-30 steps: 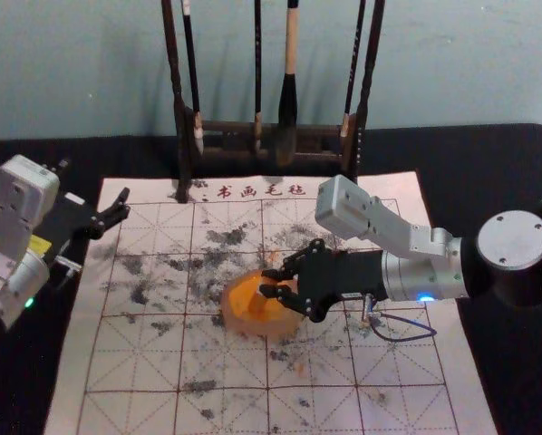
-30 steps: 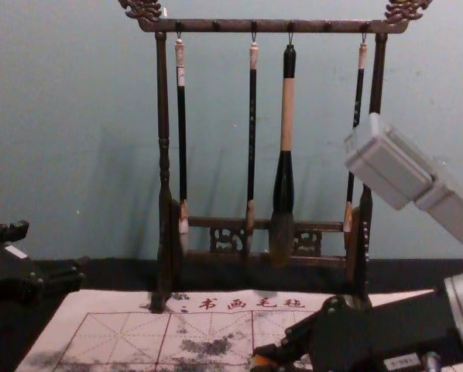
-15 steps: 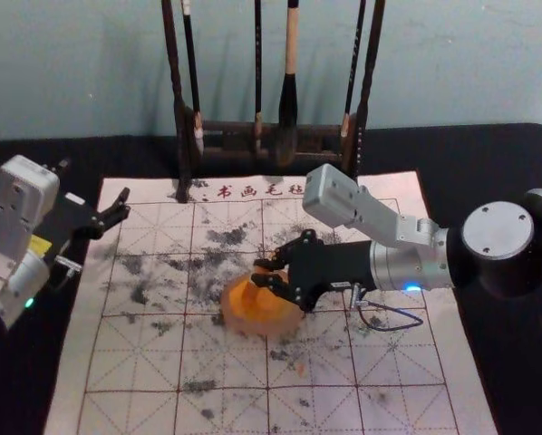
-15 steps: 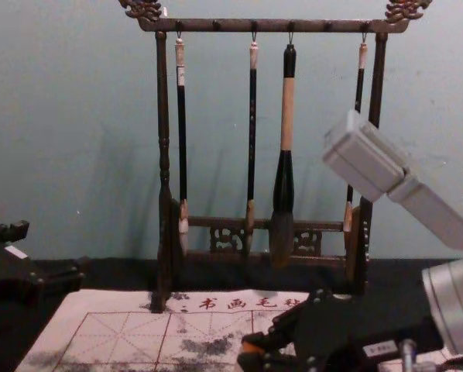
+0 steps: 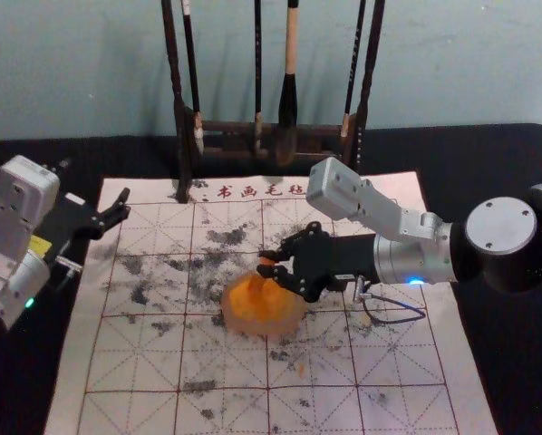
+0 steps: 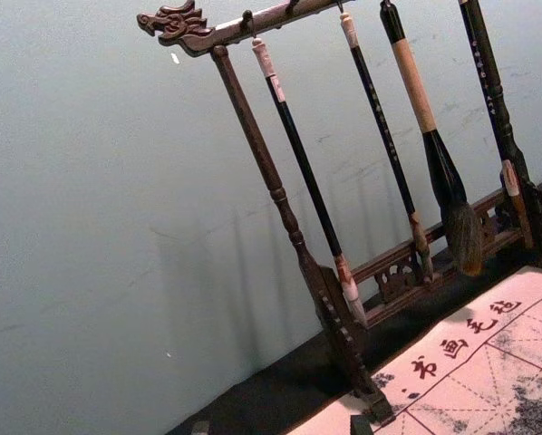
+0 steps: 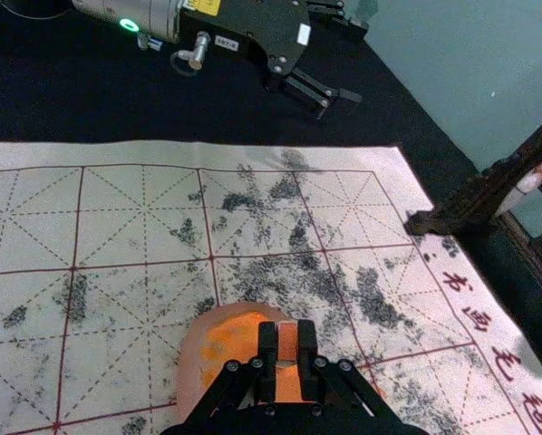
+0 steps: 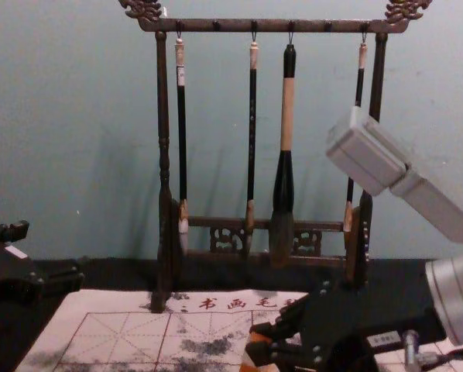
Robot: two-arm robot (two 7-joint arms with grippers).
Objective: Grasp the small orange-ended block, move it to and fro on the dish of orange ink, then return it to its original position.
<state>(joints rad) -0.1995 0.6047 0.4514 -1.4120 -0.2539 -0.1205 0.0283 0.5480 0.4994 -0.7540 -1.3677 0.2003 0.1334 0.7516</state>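
In the head view my right gripper [image 5: 271, 264] is over the back part of the round dish of orange ink [image 5: 262, 313], shut on the small block [image 5: 266, 261]. The right wrist view has the block [image 7: 287, 342] pinched between the fingertips of my right gripper [image 7: 288, 349], with the dish [image 7: 191, 367] under it. From the chest, the block [image 8: 259, 339] appears orange at the tip of my right gripper [image 8: 261, 345]. Whether its lower end touches the ink cannot be told. My left gripper [image 5: 117, 210] is parked open at the left, its fingertips over the mat's back left corner.
A white gridded felt mat [image 5: 135, 362] with dark ink smudges lies on the black table [image 5: 35, 163]. Behind it stands a dark wooden rack [image 8: 166, 155] with hanging brushes, including a thick one [image 8: 282, 178].
The right gripper, holding the block, moved toward the back and the left over the dish, then slightly back to the right. The left arm stayed still.
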